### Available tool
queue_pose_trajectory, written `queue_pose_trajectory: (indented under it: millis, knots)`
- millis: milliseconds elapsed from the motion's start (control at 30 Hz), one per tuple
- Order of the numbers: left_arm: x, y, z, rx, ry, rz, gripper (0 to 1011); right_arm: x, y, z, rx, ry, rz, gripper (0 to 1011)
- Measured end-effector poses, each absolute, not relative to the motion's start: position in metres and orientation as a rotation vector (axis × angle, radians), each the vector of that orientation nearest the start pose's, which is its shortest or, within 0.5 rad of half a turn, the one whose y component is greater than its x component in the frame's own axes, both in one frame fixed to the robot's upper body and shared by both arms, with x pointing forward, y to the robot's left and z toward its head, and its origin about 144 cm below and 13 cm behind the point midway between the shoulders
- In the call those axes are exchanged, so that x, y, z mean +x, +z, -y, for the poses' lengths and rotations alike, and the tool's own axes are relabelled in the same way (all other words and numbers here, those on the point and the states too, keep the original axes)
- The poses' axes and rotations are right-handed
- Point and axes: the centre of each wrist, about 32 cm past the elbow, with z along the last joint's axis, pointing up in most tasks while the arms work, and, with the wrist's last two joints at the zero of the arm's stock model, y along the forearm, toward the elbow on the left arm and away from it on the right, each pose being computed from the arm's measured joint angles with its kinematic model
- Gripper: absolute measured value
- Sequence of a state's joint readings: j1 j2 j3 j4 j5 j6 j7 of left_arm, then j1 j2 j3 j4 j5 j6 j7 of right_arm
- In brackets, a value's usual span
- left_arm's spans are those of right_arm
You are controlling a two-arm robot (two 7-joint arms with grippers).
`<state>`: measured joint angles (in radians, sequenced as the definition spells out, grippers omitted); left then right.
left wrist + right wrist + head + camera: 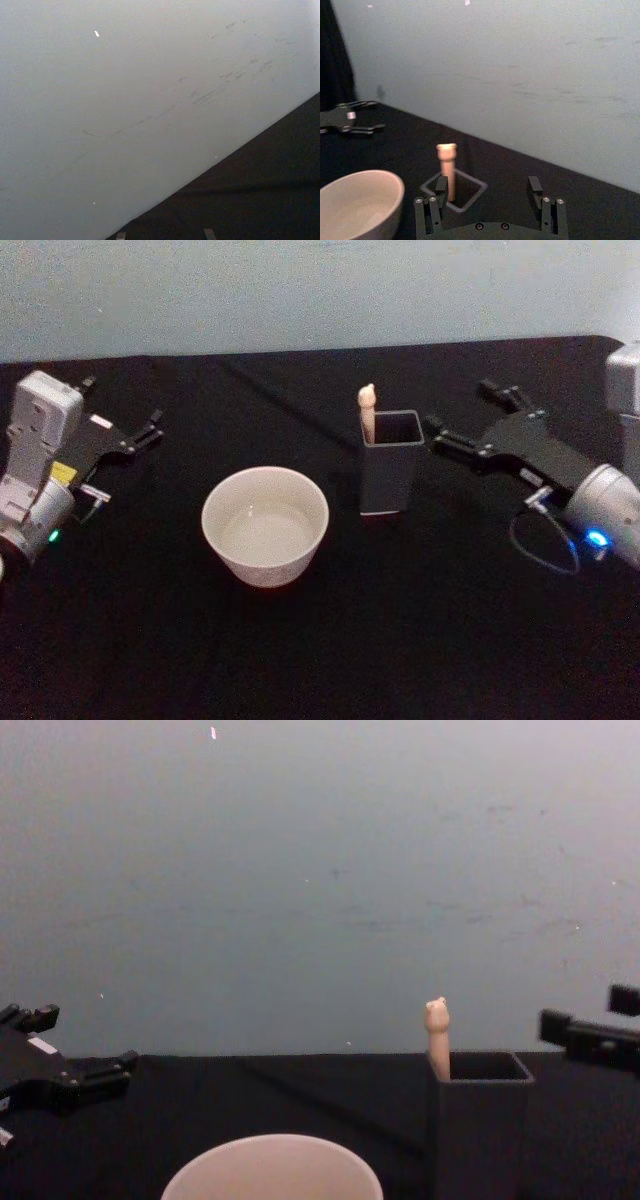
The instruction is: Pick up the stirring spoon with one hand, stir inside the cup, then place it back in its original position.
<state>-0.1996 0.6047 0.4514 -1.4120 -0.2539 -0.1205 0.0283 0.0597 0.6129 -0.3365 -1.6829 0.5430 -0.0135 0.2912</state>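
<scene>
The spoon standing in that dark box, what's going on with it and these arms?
Nothing is held yet. The stirring spoon stands handle-up in the dark holder, beside the cream cup. The right tool is open beside the holder, apparently about to take the spoon. The left tool sits open and idle on the far left.

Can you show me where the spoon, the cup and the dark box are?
stirring spoon point(367, 415), head view, on its beige handle.
cup point(222, 510), head view, on its inner wall.
dark holder point(388, 480), head view, on its front wall.
</scene>
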Motion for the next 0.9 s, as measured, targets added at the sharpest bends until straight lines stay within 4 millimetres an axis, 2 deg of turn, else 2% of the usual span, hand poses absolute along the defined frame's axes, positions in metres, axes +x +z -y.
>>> queue_pose_trajectory:
  millis: [367, 900]
  knots:
    - [0.489, 1.140, -0.310, 0.304, 1.248, 0.285, 1001, 0.469, 1.188, 0.267, -0.094, -0.800, -0.059, 1002]
    - [0.489, 1.140, -0.310, 0.304, 1.248, 0.285, 1001, 0.500, 1.180, 0.237, -0.130, -0.828, -0.044, 1002]
